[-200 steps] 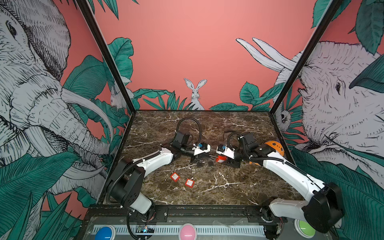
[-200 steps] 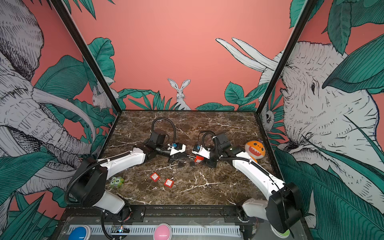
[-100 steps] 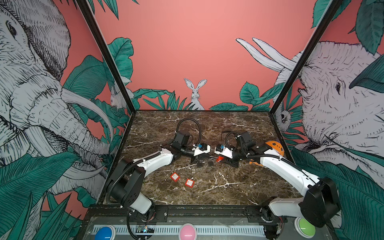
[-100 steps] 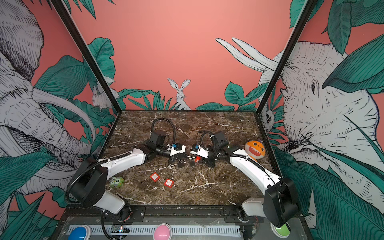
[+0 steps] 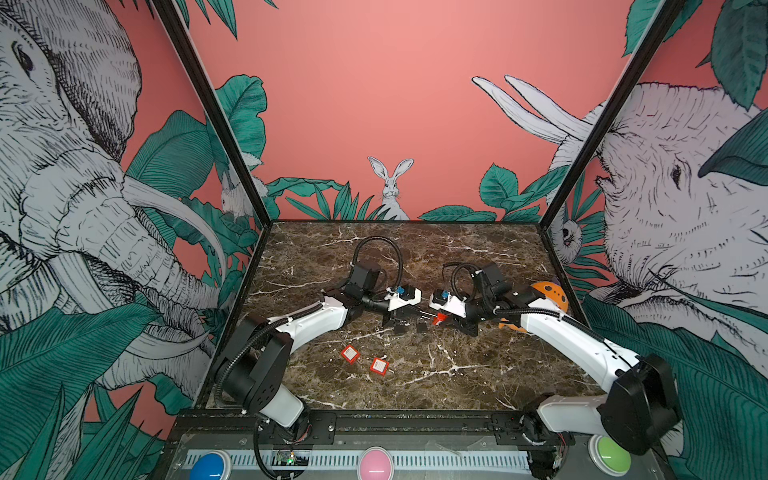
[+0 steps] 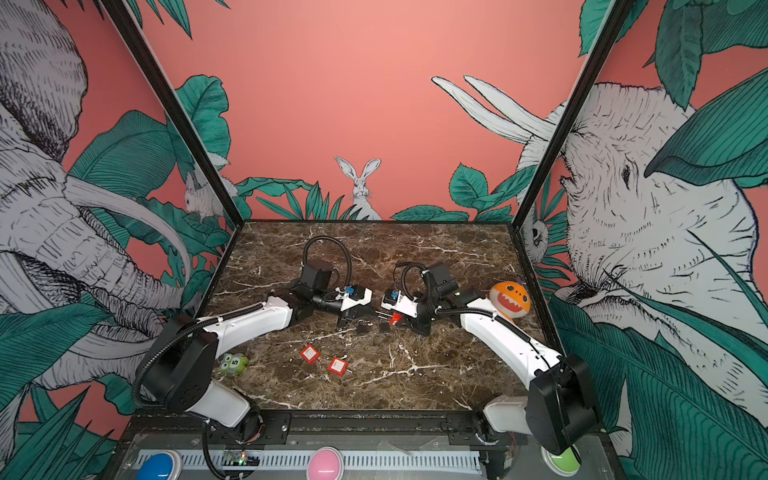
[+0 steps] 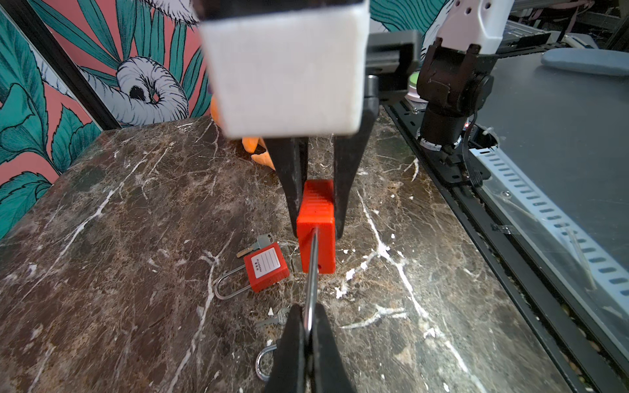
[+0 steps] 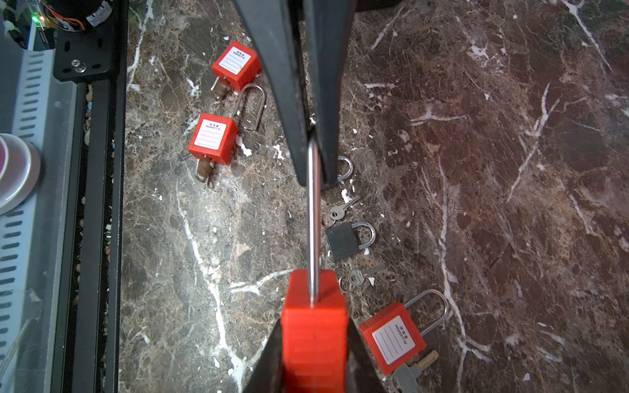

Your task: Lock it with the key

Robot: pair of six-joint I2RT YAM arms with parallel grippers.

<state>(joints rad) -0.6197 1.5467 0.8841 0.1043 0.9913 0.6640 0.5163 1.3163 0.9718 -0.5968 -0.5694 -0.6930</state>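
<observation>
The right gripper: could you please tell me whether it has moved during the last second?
Yes. In a top view the right gripper has shifted left, away from the stationary orange toy, and closed on the red padlock.

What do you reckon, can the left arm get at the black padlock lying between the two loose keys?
Probably not yet. The black padlock lies uncovered, but the left gripper has its fingers shut on the shackle of the red padlock, whose body the right gripper holds. It must let go first.

Left end effector (image 7: 308, 316) pinched shut; right end effector (image 8: 315, 340) clamped, jaws narrow; both face each other.
</observation>
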